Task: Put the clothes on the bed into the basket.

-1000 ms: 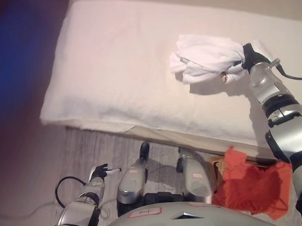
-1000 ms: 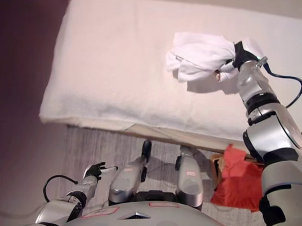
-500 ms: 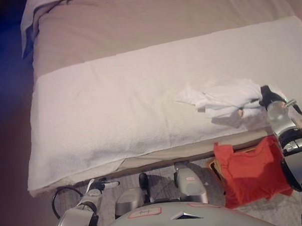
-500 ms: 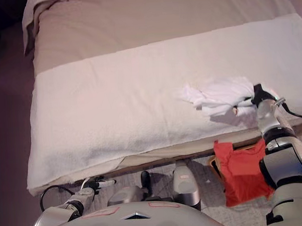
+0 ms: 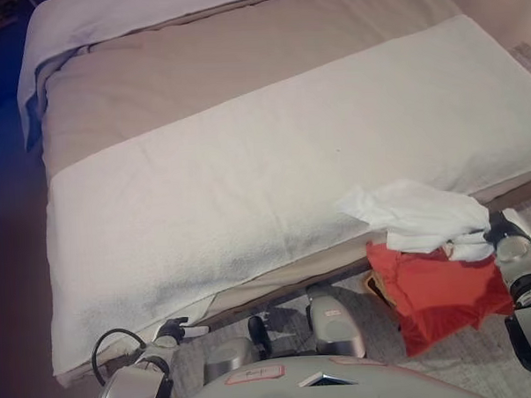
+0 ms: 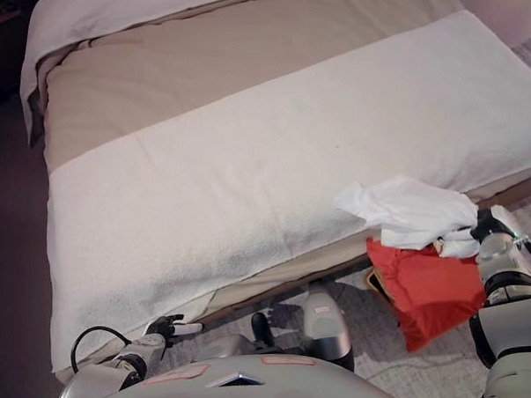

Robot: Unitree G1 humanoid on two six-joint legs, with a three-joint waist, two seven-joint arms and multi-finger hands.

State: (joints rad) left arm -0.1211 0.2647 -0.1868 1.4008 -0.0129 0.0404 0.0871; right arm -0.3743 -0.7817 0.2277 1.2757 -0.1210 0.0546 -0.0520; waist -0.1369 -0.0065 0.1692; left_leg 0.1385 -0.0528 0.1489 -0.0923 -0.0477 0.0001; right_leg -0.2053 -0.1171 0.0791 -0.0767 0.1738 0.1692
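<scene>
A white garment hangs from my right hand, which is shut on its end. It trails from the bed's front edge out over the basket. The basket is on the floor by the bed, mostly covered by a red garment draped over it; only a bit of its woven rim shows. My left hand is low by the floor at the lower left, away from the clothes, fingers open and empty.
The bed fills most of the view, with a white towel-like cover over a beige sheet and a pale cover draped over the far end. Grey floor lies below the bed's front edge.
My right hand has pulled the white garment off the bed's middle to the front edge, over the red garment. The camera view has shifted, showing more of the bed.
</scene>
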